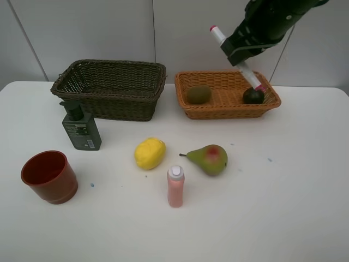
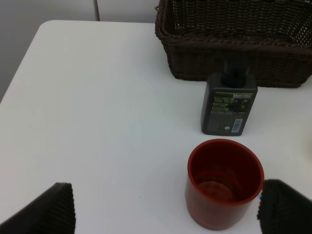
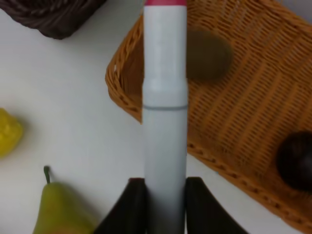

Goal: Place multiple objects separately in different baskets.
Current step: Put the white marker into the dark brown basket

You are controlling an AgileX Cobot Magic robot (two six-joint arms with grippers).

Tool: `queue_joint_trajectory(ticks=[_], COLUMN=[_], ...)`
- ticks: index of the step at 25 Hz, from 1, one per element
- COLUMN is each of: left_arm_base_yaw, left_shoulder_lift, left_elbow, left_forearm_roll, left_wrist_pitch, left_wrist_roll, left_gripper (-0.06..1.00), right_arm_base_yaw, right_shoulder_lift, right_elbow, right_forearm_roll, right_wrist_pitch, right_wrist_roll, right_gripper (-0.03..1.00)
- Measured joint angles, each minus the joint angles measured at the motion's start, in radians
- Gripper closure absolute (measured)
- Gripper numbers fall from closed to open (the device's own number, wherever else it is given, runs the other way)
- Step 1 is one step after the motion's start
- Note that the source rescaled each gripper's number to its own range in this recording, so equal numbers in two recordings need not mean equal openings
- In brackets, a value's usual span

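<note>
White plastic fills my right pincer point(image 3: 165, 207): the white marker point(image 3: 165, 97) is clamped between its two dark fingers point(image 3: 129, 207), which press on the barrel from either side. I hold it above the light orange basket point(image 1: 218, 112), near that basket's back right corner. The marker's long axis is tilted, not upright. Seen from the high camera, it slants from a red-tipped end up and to the left down to a pink end low and to the right. That low end points into the basket, close above the dark green round fruit point(image 1: 253, 97); I cannot tell whether it touches. The brown kiwi point(image 1: 199, 94) lies in the same basket, toward its left side, well apart from the round fruit.

My left pincer point(image 2: 170, 212) stands wide apart and grips nothing, above the white table point(image 1: 294, 191) near the red cup point(image 2: 224, 183). The cup stands upright, mouth up. Behind it the dark green pump bottle point(image 2: 229, 109) is upright, just before the dark brown basket point(image 2: 234, 53).

Out on the table the yellow lemon point(image 1: 150, 153) and green-red pear point(image 1: 209, 159) lie side by side, the pear's stem toward the lemon. The pink white-capped bottle point(image 1: 175, 187) stands upright just in front of them
</note>
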Motion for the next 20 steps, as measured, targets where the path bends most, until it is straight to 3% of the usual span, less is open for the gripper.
queue_joint_trajectory(ticks=[6,15,20], left_arm_base_yaw=[0.0,0.0,0.0], left_shoulder_lift=[0.0,0.0,0.0], left_elbow=[0.0,0.0,0.0], left_forearm_roll=[0.0,0.0,0.0], left_wrist_pitch=[0.0,0.0,0.0], left_wrist_roll=[0.0,0.0,0.0], left_gripper=[-0.03,-0.03,-0.03], right_arm_base_yaw=[0.037,0.051,0.088], right_shoulder_lift=[0.189,0.439,0.552], right_elbow=[-0.199,-0.489,-0.6], right_forearm_roll=[0.006,0.128,0.143], right_wrist_pitch=[0.001,0.002,-0.022], right_wrist_roll=[-0.011,-0.081,-0.108], right_gripper=[0.97,0.97,0.97])
